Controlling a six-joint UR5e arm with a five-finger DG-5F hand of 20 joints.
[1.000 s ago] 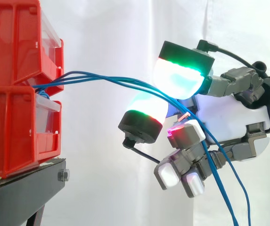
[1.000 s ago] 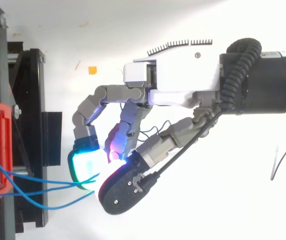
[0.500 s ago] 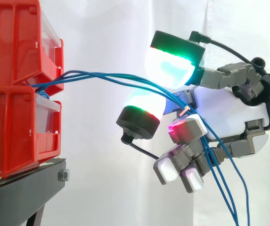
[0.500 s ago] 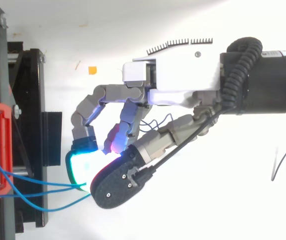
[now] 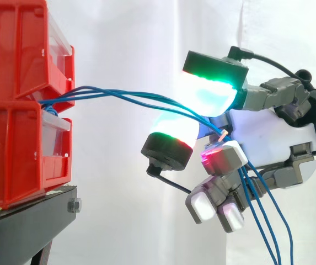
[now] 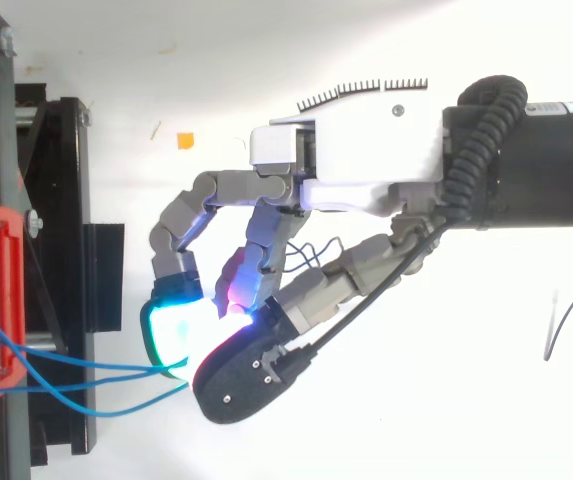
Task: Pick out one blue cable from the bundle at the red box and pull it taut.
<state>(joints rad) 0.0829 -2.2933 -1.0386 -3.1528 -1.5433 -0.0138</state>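
Hand (image 5: 268, 138) is mid-air off the front of the red bins (image 5: 14, 83), fingers curled around the blue cables (image 5: 124, 96). The strands run in between the two big glowing pads (image 5: 208, 93), then drop past the palm and lower fingers toward the bottom edge. Side view shows a gap between the upper pad and the lower one (image 5: 173, 132). Top view has the pads close together where the cables (image 6: 76, 370) end, so this is a loose cage, not a firm pinch, as far as can be told. Several strands are inside it, not one. Cables leave the seam between upper and lower bin and arc across to the hand with visible slack; none is taut. Step in hand, by my read, is singling out and grasping, with the pull not yet begun. The next move calls for working one strand onto the pads, letting the others slip out, clamping down, then drawing away from the bins along the cable line. The risk is dragging the whole bundle or snagging strands on the lower fingers. Bins are stacked at the edge of the black stand (image 5: 25, 221), with a white curtain (image 5: 135, 33) behind them. A small orange scrap (image 6: 184, 140) lies well clear of the work. Nothing stands between the hand and the bins except the cables.
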